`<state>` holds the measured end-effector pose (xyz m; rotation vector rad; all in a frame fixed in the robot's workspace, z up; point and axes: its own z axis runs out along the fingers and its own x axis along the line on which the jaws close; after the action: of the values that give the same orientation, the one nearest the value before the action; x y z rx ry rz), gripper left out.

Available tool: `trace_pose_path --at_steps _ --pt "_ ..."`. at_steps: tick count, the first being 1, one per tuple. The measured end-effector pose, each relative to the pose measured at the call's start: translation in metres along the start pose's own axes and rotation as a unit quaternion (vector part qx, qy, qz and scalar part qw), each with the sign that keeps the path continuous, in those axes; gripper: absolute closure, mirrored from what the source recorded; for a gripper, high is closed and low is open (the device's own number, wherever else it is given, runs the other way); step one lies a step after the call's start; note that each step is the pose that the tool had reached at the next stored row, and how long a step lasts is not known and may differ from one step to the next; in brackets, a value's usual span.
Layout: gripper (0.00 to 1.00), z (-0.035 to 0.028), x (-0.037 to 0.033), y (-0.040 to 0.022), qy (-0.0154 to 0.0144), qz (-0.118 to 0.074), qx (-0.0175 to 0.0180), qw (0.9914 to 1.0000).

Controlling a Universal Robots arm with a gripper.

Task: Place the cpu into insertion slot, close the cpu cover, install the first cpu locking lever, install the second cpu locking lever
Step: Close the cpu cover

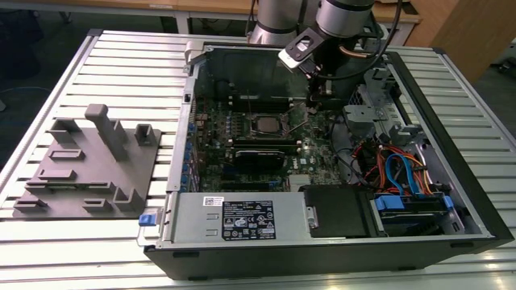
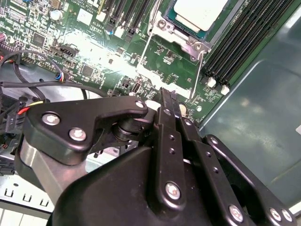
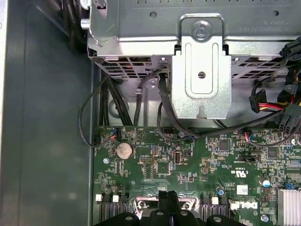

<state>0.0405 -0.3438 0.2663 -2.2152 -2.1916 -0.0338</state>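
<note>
Gripper (image 2: 167, 96) is held low over the motherboard (image 3: 155, 160), near the insertion slot (image 2: 163, 24). Its fingers are pressed together with nothing gripped, likely set for pushing, not picking. The cpu (image 2: 200, 12) is seated in the slot, with the cpu cover (image 2: 189, 41) apparently down around it. Two wire levers (image 2: 199, 70) are seen alongside; whether they are latched cannot be judged. The slot's far half is cut off in the second wrist view.

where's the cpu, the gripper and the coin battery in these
cpu (image 2: 200, 12): second wrist view, middle of its silver top
gripper (image 2: 168, 94): second wrist view, midway between its black fingertips
coin battery (image 3: 123, 150): first wrist view, centre of its round face
</note>
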Motion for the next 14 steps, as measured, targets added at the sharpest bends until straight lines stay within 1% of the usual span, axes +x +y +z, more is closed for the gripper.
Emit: trace_pose_path --at_steps 5,10,14 --pt "0.90 0.0000 0.0000 0.0008 0.0000 0.000 0.0000 1.00000" --pt "0.90 0.0002 0.0001 0.0062 0.0001 0.000 0.0002 1.00000" --pt "0.90 0.0004 0.0001 0.0088 -0.0001 0.000 0.0003 1.00000"
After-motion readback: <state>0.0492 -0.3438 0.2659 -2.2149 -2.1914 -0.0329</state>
